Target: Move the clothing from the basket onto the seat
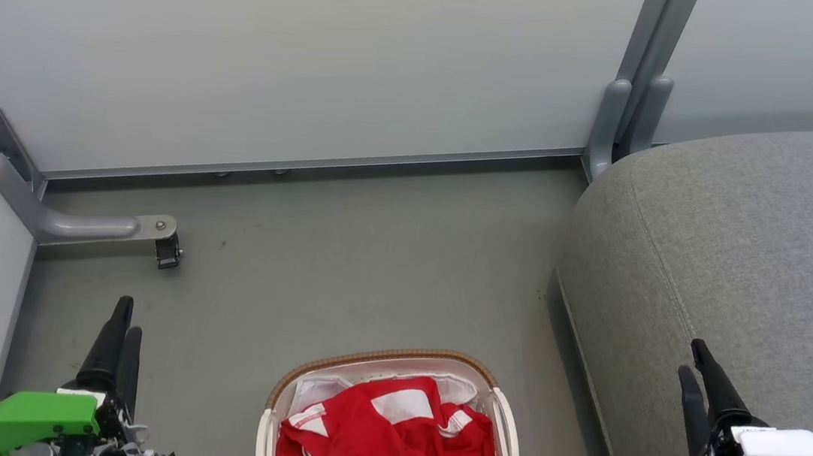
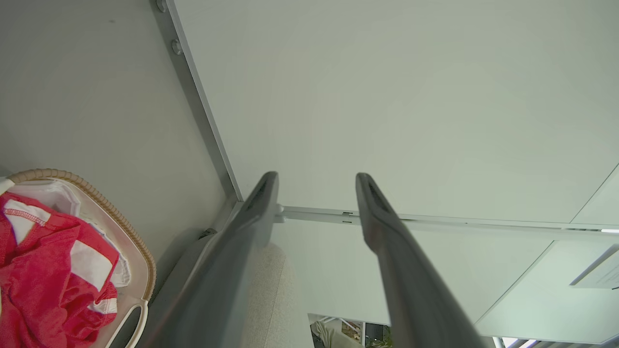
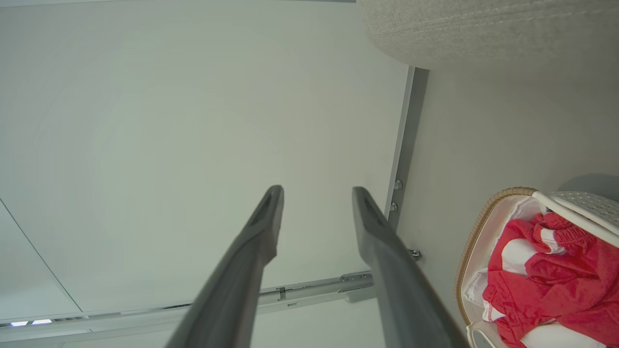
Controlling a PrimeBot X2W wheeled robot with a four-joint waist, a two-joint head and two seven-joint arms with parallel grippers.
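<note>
The basket [image 1: 386,354] stands on the floor at the bottom centre of the head view, with the red-and-white clothing [image 1: 393,430] heaped inside over a white liner. The grey seat [image 1: 752,242] fills the right side. My left gripper [image 1: 129,316] hovers left of the basket, and my right gripper [image 1: 691,358] hangs over the seat's front edge. Both are apart from the clothing. The left wrist view shows the left gripper [image 2: 316,180] open and empty, with the basket [image 2: 111,212] and clothing [image 2: 43,270] at lower left. The right gripper [image 3: 316,191] is likewise open, and the clothing [image 3: 556,280] lies at lower right.
Pale wall panels close off the back and left. A grey bracket foot with a small black caster [image 1: 166,248] juts onto the floor at left. A grey post [image 1: 627,108] stands by the seat's far corner. Bare grey floor [image 1: 343,252] lies beyond the basket.
</note>
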